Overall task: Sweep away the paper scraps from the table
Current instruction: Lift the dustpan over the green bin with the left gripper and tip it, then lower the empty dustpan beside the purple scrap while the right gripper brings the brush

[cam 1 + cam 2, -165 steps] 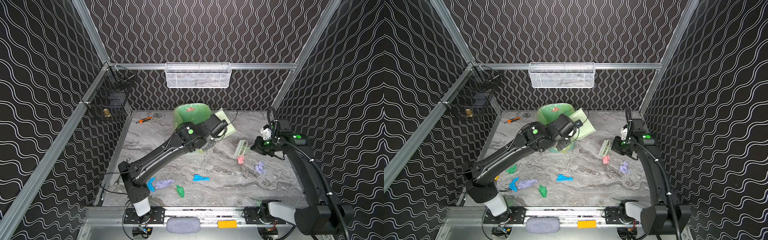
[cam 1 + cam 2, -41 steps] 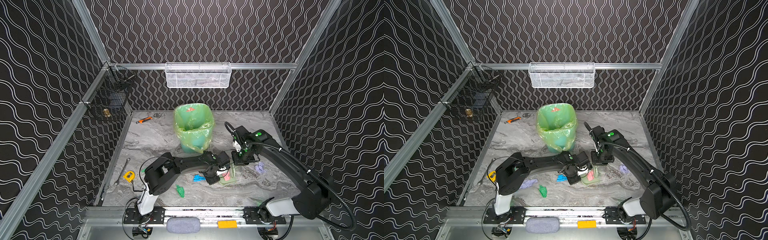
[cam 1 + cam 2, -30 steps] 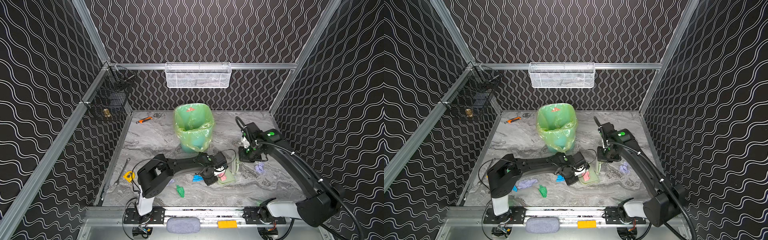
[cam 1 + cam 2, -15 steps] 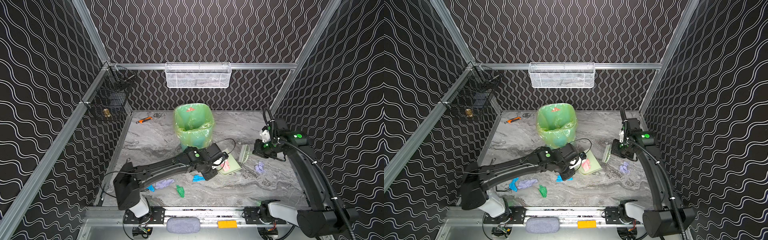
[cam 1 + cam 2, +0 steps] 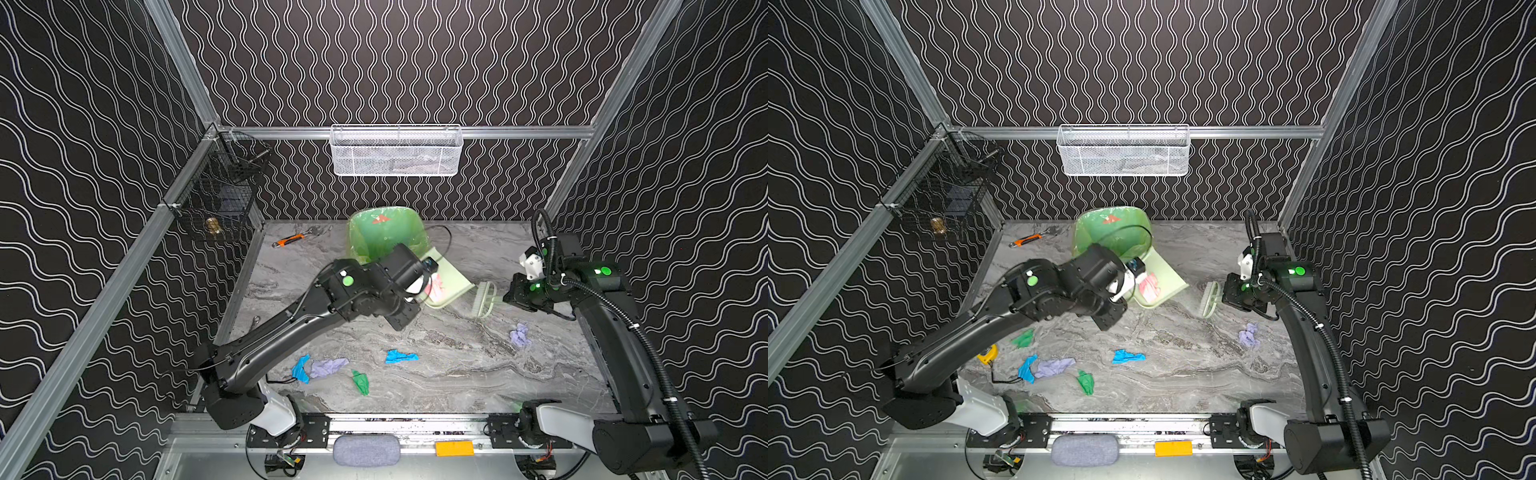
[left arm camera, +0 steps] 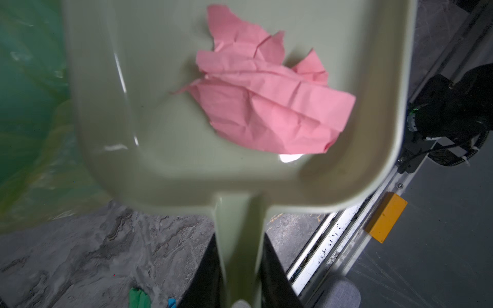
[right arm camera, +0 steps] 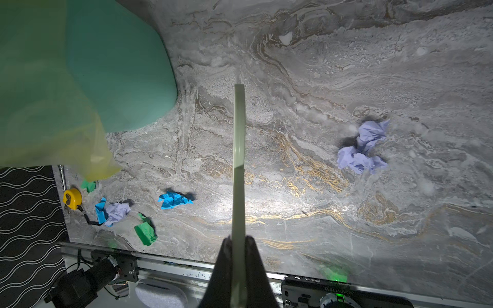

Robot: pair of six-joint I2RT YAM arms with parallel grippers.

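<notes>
**Tool state.** The left tool (image 6: 240,269) is closed narrow on the handle of the dustpan (image 6: 170,138). The right tool (image 7: 237,253) is fully closed on the brush (image 7: 238,138), which hangs edge-on above the bench (image 5: 457,386).

**Location of scraps.** One pink scrap (image 6: 266,104) lies inside the pan, which I hold raised just beside the bin (image 5: 386,237). The rest lie on the bench:
- a blue scrap (image 5: 400,356) near the middle
- a lilac scrap (image 5: 519,334) on the right, below the brush
- a blue one (image 5: 301,369) touching a lilac one (image 5: 328,367) on the left, with a green one (image 5: 360,382) near them
- another green one (image 5: 1023,338) beside my left arm

**Orientation.** The pink scrap runs slantwise from the pan's middle toward one rear corner. In both top views the middle blue scrap lies long-axis left to right, and the front green scrap lies roughly near to far.

**Handling.** I judge the scraps very light, soft and crumpled. They are likely to skid or flutter, and they offer poor purchase for a pinch. I do not grip them. I push each broadside with the brush bristles into the pan mouth. I keep the pan tilted back while I carry it, so the pink scrap does not slide off the lip.
</notes>
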